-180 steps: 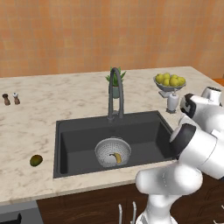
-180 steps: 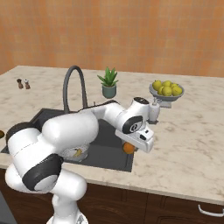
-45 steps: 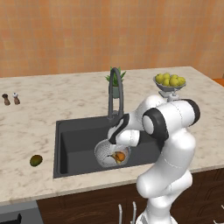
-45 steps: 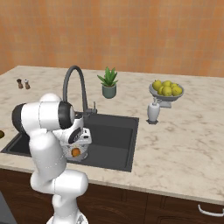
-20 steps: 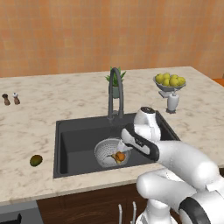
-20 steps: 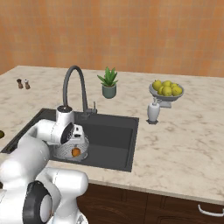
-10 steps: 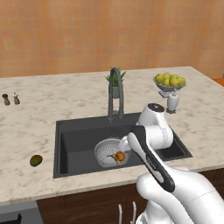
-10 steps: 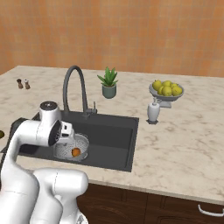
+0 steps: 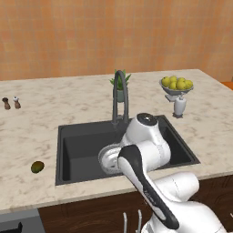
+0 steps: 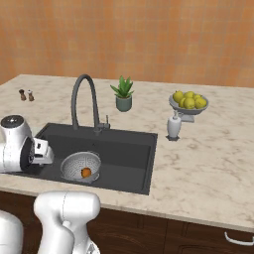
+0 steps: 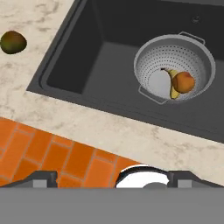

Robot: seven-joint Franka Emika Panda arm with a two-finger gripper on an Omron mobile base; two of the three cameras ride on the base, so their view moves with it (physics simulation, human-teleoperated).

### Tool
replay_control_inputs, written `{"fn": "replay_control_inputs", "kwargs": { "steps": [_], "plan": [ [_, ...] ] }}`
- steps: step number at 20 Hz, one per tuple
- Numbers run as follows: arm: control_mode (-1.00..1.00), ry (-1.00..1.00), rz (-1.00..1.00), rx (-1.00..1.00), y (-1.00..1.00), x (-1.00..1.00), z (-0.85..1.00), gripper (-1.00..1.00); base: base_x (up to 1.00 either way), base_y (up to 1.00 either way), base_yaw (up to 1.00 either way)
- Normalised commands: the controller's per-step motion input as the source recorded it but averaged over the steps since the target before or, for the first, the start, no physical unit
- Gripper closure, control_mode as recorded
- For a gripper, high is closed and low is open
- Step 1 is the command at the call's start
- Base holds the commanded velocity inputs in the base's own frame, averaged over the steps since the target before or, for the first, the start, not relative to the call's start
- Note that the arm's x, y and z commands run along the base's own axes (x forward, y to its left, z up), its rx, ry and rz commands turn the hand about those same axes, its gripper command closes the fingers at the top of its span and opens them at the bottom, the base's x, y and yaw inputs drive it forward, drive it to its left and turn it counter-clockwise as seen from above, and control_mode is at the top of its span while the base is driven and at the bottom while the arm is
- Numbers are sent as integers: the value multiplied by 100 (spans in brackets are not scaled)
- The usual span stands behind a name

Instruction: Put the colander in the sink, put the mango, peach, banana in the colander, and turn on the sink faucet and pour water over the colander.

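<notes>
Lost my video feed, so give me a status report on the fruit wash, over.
Gripper open, empty. Colander in sink, holding banana and peach. Mango on counter beside the sink. Nothing around the mango.

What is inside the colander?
The colander sits in the sink and holds the peach and the banana. The peach lies against the banana and covers part of it. The mango is out on the counter.
</notes>
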Motion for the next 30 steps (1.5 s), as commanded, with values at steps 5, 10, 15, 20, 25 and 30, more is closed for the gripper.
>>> {"fn": "replay_control_inputs", "kwargs": {
  "steps": [5,10,15,20,25,30],
  "plan": [
    [-100,-2,0,0,100,-8,30,-100,0,0,0],
    [-100,0,0,0,100,0,23,-100,0,0,0],
    [-100,0,-5,0,82,20,7,-100,0,0,0],
    [-100,0,-4,0,53,29,0,-100,0,0,0],
    [-100,0,0,0,17,36,0,-100,0,0,0],
    [-100,0,0,1,4,29,0,-100,0,0,0]
  ]
}}
